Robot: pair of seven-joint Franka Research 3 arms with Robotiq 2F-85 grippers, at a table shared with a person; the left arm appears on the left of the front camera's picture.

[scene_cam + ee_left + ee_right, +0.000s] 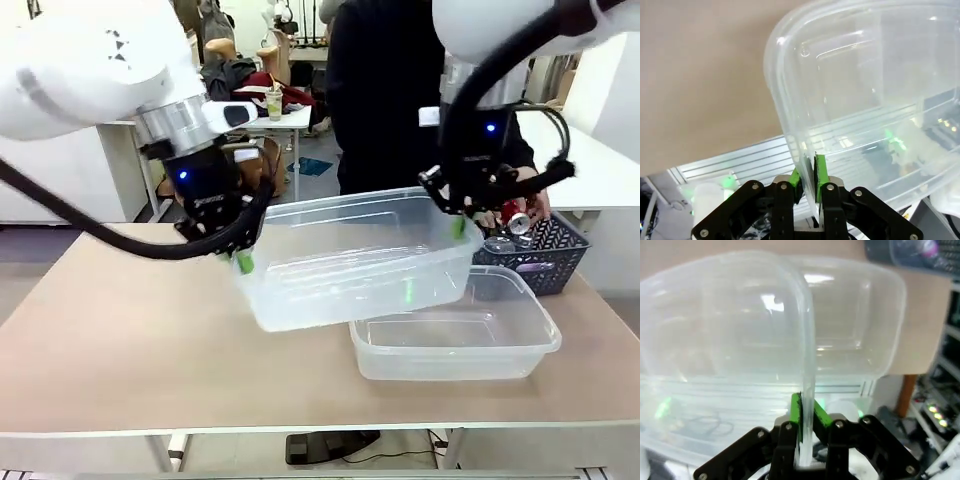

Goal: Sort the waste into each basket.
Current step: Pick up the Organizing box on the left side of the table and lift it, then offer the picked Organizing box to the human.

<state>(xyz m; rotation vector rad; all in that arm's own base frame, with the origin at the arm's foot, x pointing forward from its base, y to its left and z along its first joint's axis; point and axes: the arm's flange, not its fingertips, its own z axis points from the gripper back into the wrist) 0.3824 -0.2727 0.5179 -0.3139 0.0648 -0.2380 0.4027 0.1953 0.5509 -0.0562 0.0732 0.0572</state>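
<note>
Clear tub (pixel 350 265) aloft, tilted — end rims pinched

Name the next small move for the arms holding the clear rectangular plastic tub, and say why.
Probably carry the lifted clear rectangular plastic tub leftward and lower it onto bare table. The left gripper and right gripper pinch its end walls, and it hangs tilted over the second clear tub.

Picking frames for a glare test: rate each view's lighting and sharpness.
Front view: even light, sharp, faint highlights on the lifted tub. Left wrist view: bright glare streaks on that tub's wall, rim bowed by the wide lens. Right wrist view: softest; dark basket at top blurred, white light patches on the plastic.
</note>
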